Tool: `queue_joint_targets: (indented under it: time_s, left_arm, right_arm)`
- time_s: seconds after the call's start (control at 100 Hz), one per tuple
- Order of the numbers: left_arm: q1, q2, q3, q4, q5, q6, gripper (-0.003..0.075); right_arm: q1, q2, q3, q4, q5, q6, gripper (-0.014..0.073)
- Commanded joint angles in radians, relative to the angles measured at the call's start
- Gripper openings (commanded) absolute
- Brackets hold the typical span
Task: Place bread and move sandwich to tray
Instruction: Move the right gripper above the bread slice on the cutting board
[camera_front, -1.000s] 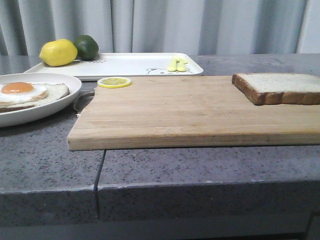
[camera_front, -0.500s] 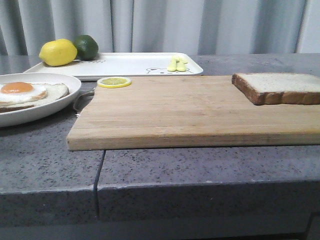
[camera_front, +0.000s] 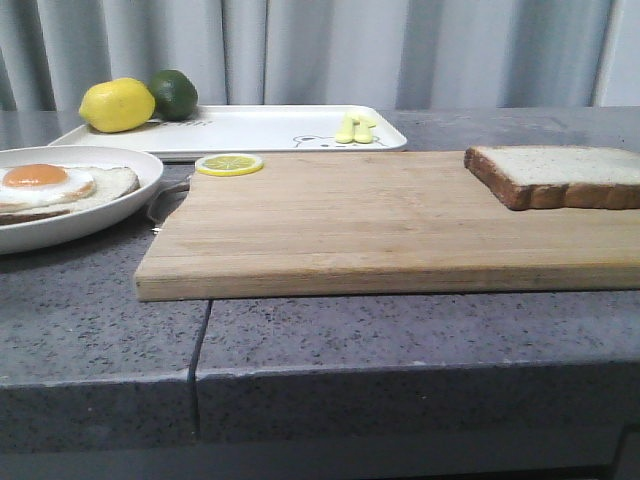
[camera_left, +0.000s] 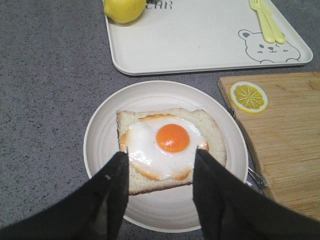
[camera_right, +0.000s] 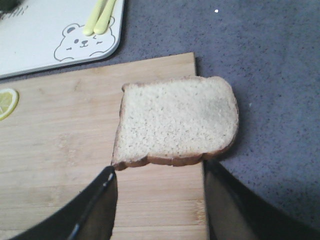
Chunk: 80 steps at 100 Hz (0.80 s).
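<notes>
With jaws spread, the right gripper (camera_right: 159, 197) hovers above the bread (camera_right: 177, 121) for pickup, while the left gripper (camera_left: 161, 192), likewise released, hovers above the sandwich (camera_left: 170, 145) at six o'clock

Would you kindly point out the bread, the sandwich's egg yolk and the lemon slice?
bread (camera_right: 177, 120), right wrist view, middle of its top face.
egg yolk (camera_left: 173, 138), left wrist view, its centre.
lemon slice (camera_front: 229, 164), front view, its cut face.
</notes>
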Motion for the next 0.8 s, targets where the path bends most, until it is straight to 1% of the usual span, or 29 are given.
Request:
queue_joint_targets:
  time_s: [0.0, 0.16, 0.23, 0.36, 0.6, 0.79]
  left_arm:
    - [0.001, 0.0, -0.035, -0.025, -0.055, 0.0, 0.0297]
    - [0.001, 0.0, -0.035, -0.025, -0.055, 0.0, 0.0297]
    - [0.001, 0.0, -0.035, -0.025, -0.055, 0.0, 0.0297]
    - [0.001, 0.0, -0.035, -0.025, -0.055, 0.0, 0.0296]
    - [0.001, 0.0, -0.035, -0.025, -0.055, 0.0, 0.0296]
    - [0.001, 0.0, -0.035, -0.025, -0.055, 0.0, 0.0295]
  right_arm:
    - [-0.035, -0.001, -0.037, 0.006, -0.091, 0.012, 0.0417]
    - [-0.135, 0.037, -0.037, 0.007, -0.098, 0.012, 0.0417]
    - [-0.155, 0.066, -0.037, 0.01, -0.108, 0.012, 0.0417]
    - [-0.156, 0.137, -0.037, 0.043, -0.138, 0.012, 0.0417]
    - [-0.156, 0.261, -0.037, 0.147, -0.23, 0.007, 0.0417]
    - [-0.156, 0.339, -0.037, 0.164, -0.266, -0.001, 0.0417]
